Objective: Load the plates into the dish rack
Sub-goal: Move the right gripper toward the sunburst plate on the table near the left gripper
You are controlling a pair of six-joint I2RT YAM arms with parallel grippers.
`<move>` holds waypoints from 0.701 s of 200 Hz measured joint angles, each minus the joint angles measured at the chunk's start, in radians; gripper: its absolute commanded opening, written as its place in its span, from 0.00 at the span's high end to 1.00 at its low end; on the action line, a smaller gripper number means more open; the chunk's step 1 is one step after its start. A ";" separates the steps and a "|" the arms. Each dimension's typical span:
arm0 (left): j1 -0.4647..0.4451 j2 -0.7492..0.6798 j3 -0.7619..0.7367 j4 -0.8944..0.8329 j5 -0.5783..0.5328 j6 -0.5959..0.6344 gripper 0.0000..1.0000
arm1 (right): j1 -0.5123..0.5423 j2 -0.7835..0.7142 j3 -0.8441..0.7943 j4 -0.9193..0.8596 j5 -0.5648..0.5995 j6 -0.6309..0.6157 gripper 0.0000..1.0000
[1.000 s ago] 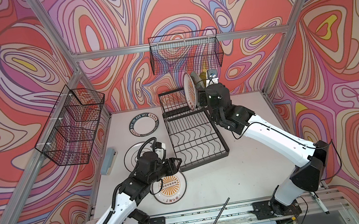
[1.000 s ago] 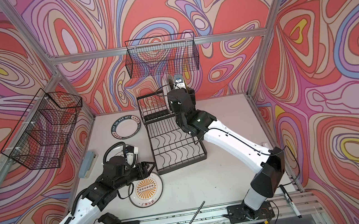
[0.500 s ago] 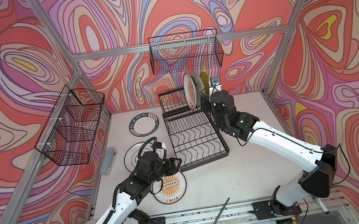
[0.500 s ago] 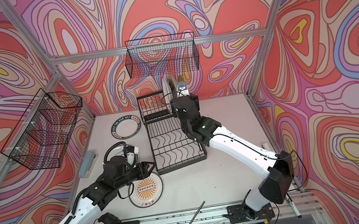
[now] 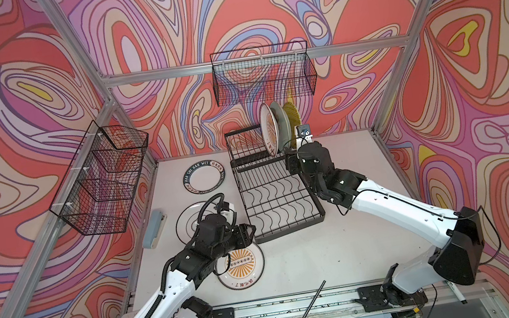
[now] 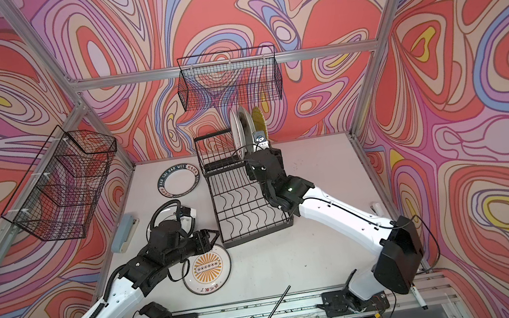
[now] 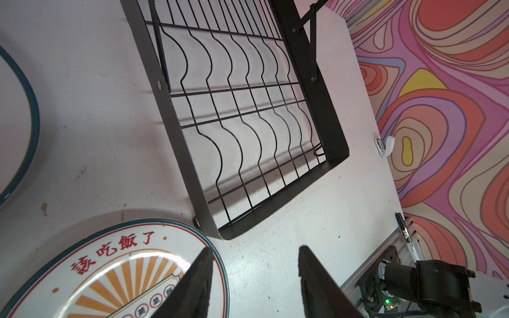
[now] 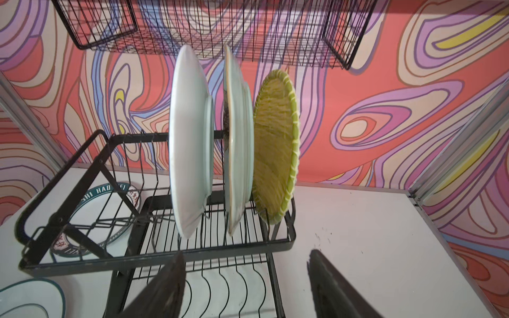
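The black wire dish rack (image 5: pixel 290 231) stands mid-table. Three plates stand upright in its raised tier: a sunburst one (image 5: pixel 268 132), a pale green one (image 8: pixel 238 143) and a yellow one (image 8: pixel 275 148). Flat on the table lie a lettered-rim plate (image 5: pixel 204 177), a dark-ringed white plate (image 5: pixel 187 221) partly under my left arm, and a second sunburst plate (image 5: pixel 243 266). My left gripper (image 7: pixel 254 252) is open and empty, above that plate's edge by the rack's near corner. My right gripper (image 8: pixel 246 254) is open and empty, just in front of the raised tier's right end.
Two black mesh baskets hang on the walls, one at the back (image 5: pixel 263 74) and one at the left (image 5: pixel 102 181). A grey-blue block (image 5: pixel 155 229) lies by the table's left edge. A thin black rod (image 5: pixel 310 304) and a marker (image 5: pixel 456 295) rest on the front rail.
My right gripper has drawn back from the upright plates toward the front, its jaws a little wider. The three plates stay standing in the rack. The left arm has moved only slightly.
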 measured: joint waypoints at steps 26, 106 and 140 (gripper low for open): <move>0.000 0.012 0.000 -0.009 -0.012 0.006 0.47 | 0.000 -0.031 -0.063 -0.002 -0.027 0.042 0.28; 0.000 0.086 0.001 -0.017 -0.028 0.009 0.48 | 0.000 -0.045 -0.207 -0.030 -0.164 0.210 0.29; 0.000 0.115 0.016 -0.033 -0.035 0.009 0.48 | 0.000 -0.045 -0.259 -0.021 -0.266 0.284 0.31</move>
